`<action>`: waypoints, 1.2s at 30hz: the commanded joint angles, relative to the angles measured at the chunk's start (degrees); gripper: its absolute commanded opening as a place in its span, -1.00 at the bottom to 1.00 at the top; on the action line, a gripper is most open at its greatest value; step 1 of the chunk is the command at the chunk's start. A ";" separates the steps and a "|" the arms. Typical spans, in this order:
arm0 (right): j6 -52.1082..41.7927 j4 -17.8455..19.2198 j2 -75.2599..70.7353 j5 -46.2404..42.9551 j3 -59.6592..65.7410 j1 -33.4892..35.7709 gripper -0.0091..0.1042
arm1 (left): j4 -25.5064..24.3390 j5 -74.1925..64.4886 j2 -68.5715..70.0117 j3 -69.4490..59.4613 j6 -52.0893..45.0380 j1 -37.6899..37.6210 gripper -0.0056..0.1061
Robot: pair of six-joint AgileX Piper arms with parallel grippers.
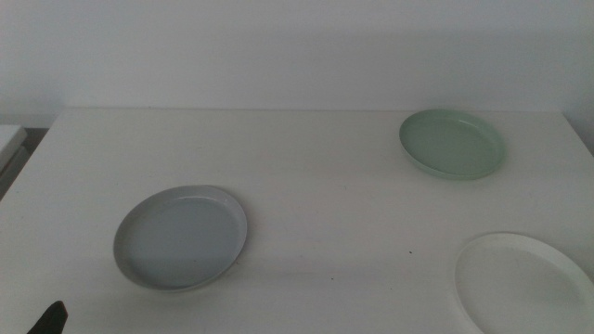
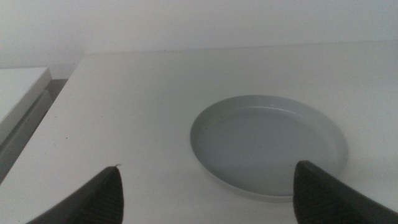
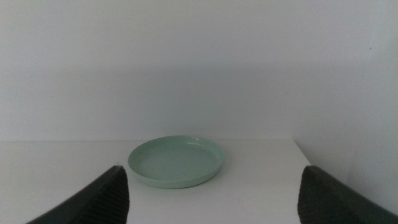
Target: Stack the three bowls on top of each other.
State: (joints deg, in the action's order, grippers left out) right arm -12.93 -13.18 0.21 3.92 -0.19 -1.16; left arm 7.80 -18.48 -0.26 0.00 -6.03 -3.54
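Middle view overlooks table [image 1: 316, 186]; wrist views sit low, perhaps nearer.

Three bowls lie well apart on the flat white surface [image 1: 316, 186], none stacked. The light grey shallow round bowl [image 1: 181, 237] sits at the front left. The pale mint green shallow round bowl [image 1: 453, 144] sits at the back right, nearer the wall. The white shallow round bowl [image 1: 522, 281] lies at the front right corner, directly before the green one. The left end effector [image 1: 48, 320] shows at the bottom left edge, just in front of the grey bowl.
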 commanded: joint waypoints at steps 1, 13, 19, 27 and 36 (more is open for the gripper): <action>0.56 0.13 -0.21 -0.58 0.19 -0.47 0.60 | -0.30 0.21 0.26 0.00 0.01 -0.40 0.78; 1.15 -2.64 13.64 7.37 -9.99 -0.47 0.60 | -0.41 6.21 0.26 0.00 -0.11 -0.40 0.78; 2.78 -1.79 31.33 35.23 -28.31 -0.47 0.60 | -0.41 13.50 0.26 0.00 -0.11 -0.40 0.78; 12.93 5.46 49.98 55.71 -43.25 -0.57 0.60 | -0.41 13.64 0.26 0.00 -0.11 -0.40 0.78; 5.99 5.43 71.61 54.20 -46.16 -7.61 0.60 | -0.41 13.64 0.26 0.00 -0.11 -0.40 0.78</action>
State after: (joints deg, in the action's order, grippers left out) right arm -5.20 -8.33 69.30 59.92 -45.72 -6.81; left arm 7.59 -5.64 -0.21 0.00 -6.14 -3.54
